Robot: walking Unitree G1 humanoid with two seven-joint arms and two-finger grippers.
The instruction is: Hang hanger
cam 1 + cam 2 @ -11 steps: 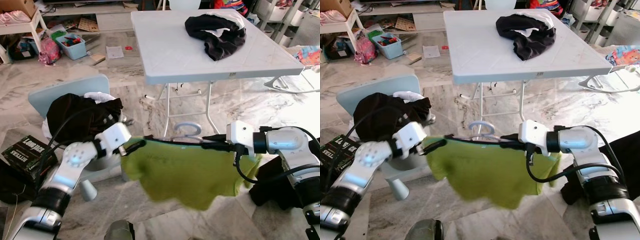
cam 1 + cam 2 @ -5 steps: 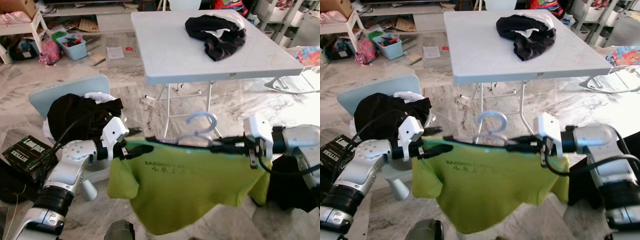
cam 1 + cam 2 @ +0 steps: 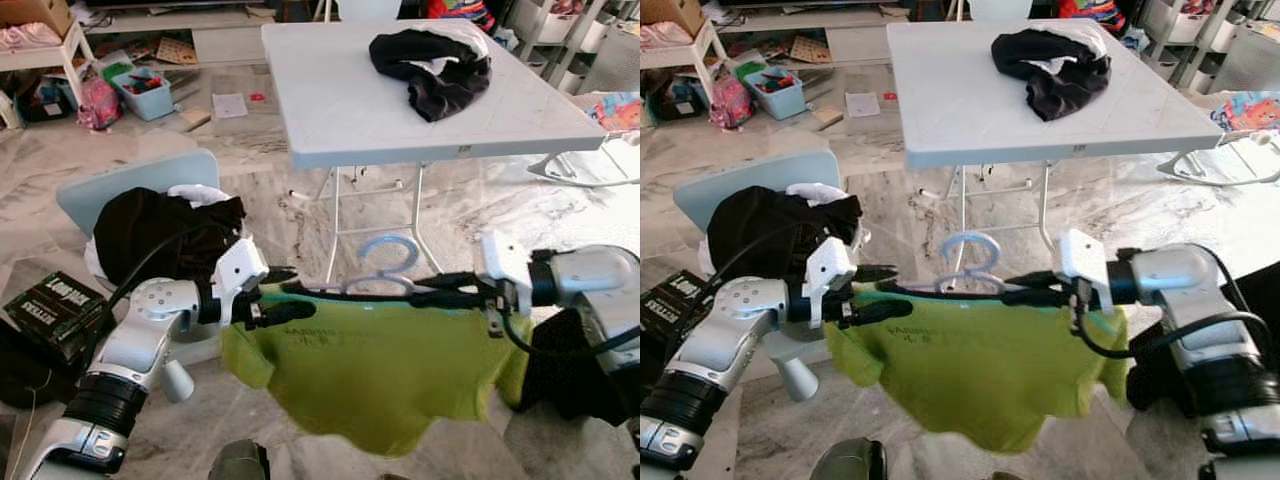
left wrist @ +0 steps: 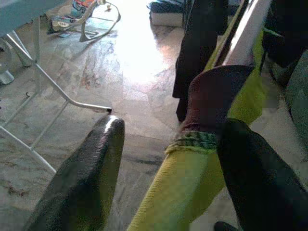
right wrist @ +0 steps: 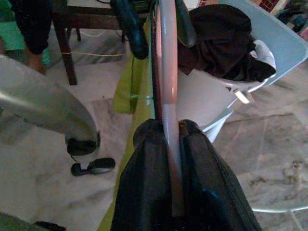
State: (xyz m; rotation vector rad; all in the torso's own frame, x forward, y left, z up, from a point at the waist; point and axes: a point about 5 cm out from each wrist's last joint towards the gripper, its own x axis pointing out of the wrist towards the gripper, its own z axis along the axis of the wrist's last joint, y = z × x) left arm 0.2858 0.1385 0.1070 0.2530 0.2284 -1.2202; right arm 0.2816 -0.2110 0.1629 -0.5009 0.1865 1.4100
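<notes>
The right gripper (image 3: 452,295) jaws clamp the hanger (image 3: 385,280) bar, holding it level; the left gripper (image 3: 290,305), jaws parted around the green shirt (image 3: 380,365) shoulder, steadies the left end.

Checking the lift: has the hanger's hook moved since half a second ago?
Yes. The hanger's hook sits lower against the white table's leg than before, with the green shirt beneath.

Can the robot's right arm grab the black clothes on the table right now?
Probably not: the right gripper is shut on the hanger carrying the green shirt, and the black clothes lie far across the table.
</notes>
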